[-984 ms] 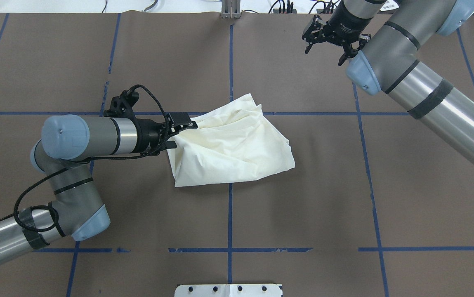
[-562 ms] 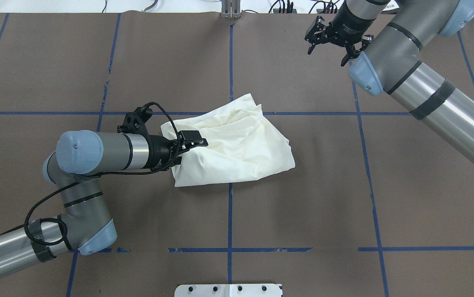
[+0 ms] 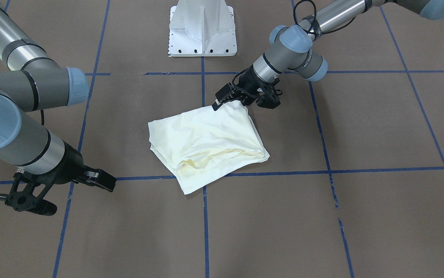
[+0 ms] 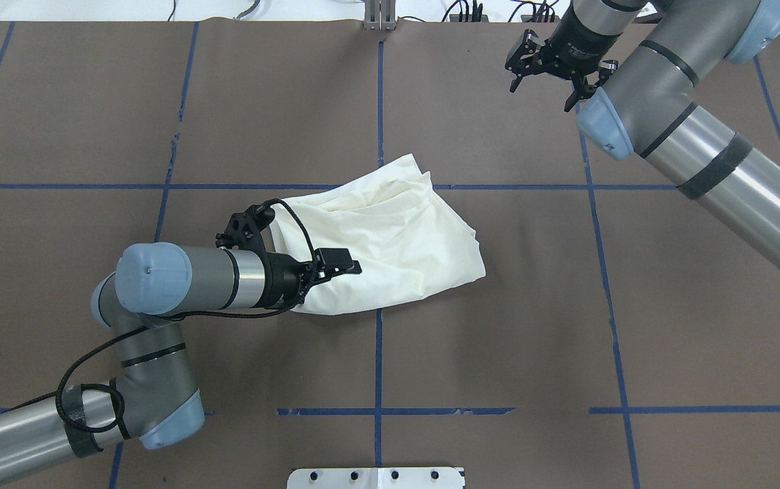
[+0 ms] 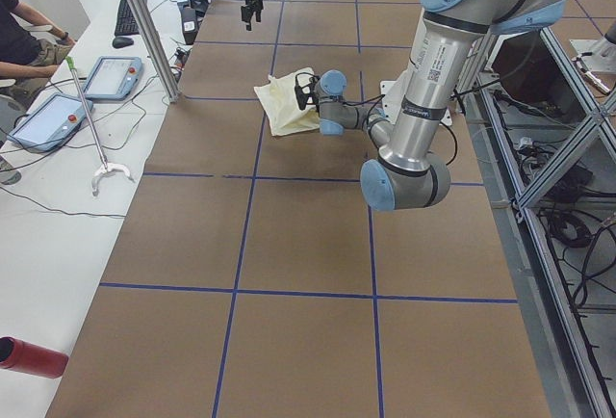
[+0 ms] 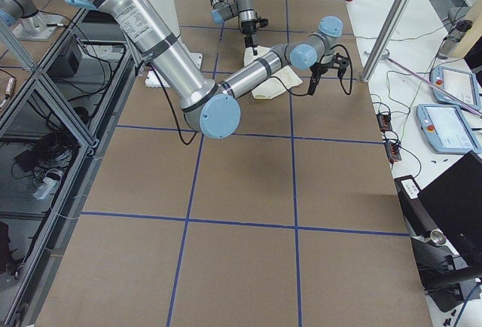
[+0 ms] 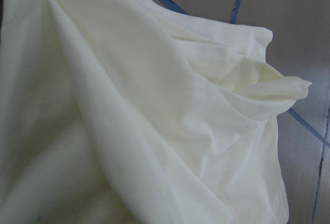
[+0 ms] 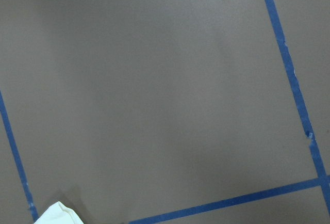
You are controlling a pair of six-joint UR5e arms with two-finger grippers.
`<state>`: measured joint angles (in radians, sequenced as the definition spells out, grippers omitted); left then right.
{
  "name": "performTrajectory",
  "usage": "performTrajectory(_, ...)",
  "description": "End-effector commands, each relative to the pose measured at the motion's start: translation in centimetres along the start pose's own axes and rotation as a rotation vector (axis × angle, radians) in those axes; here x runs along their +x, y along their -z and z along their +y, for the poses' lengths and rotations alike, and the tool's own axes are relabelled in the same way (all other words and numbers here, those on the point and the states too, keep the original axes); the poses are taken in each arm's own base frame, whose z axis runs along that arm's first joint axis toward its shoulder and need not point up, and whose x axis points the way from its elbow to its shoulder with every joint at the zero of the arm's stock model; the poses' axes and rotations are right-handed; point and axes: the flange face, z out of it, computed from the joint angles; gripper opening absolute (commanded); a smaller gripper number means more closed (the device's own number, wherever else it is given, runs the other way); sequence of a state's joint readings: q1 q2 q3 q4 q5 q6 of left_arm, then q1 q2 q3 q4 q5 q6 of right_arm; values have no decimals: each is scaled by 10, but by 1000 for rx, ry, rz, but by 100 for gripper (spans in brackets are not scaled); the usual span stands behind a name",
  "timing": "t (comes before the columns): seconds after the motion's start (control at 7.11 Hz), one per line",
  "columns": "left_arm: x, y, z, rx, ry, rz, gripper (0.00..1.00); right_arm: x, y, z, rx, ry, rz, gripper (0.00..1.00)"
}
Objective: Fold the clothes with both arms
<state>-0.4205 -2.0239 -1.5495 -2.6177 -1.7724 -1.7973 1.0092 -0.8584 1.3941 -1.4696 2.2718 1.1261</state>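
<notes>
The cream-white shirt [image 4: 403, 231] lies bunched at the table's middle, only plain cream showing and the print hidden; it also shows in the front view [image 3: 206, 143]. My left gripper [image 4: 337, 262] lies low over the shirt's left part and is open; in the front view [image 3: 225, 98] the cloth rises to it. The left wrist view is filled with shirt folds [image 7: 154, 110]. My right gripper [image 4: 547, 76] is open and empty, above the far right of the table, well away from the shirt [image 3: 73, 195]. The right wrist view shows one shirt corner [image 8: 56, 214].
The brown table [image 4: 498, 339] is crossed by blue tape lines [image 4: 379, 367]. The white pedestal base [image 3: 202, 27] stands at the robot's edge. In the left exterior view a side table holds tablets [image 5: 43, 119], a metal pole [image 5: 144, 23] stands beside it, and a red bottle [image 5: 29, 355] lies near.
My left gripper has moved right and toward the robot, over the shirt. The right gripper has barely moved and stays open.
</notes>
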Motion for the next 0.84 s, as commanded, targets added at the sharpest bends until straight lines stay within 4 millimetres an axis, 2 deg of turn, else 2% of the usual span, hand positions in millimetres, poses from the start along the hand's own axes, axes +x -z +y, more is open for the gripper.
performTrajectory(0.0,-16,-13,41,-64,-16,-26,99,0,-1,0,-1,1,1,100)
performTrajectory(0.14,-13,-12,46,-72,-17,-25,99,1,-2,0,-2,3,2,100)
performTrajectory(0.28,-5,-1,57,-93,-24,-3,99,1,-2,0,-2,3,2,100)
performTrajectory(0.42,-14,18,69,-116,-29,2,99,-1,-1,0,-1,5,-1,100)
performTrajectory(0.7,-10,59,77,-139,-106,-63,99,-3,1,1,1,9,-5,100)
